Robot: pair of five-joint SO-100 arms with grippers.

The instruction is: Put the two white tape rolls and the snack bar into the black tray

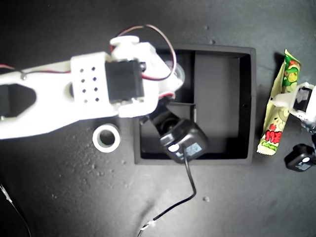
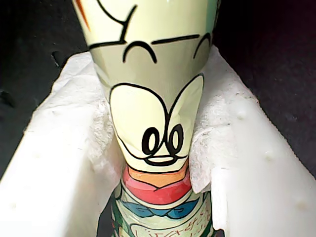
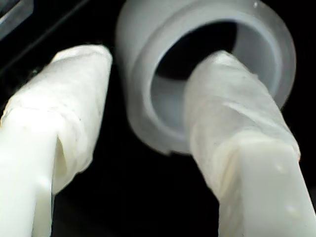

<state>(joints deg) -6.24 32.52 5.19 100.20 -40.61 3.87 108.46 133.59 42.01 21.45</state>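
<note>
Two arms at work over the black tray (image 1: 249,103), one roll not yet in.

Going across the exterior view: a white tape roll (image 1: 106,138) lay loose on the bench left of the tray. Second hand (image 3: 148,128) hung over a small compartment, jaws apart, one finger (image 3: 232,113) through the other tape roll (image 3: 207,69); withdrawing could snag and drag it out. At right, first hand (image 2: 158,163) gripped the snack bar (image 1: 279,111); the slick wrapper might slip.

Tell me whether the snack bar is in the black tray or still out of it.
Out. The snack bar lies on the dark surface beyond the black tray, at the exterior view's right, with my first gripper closed around it.
</note>
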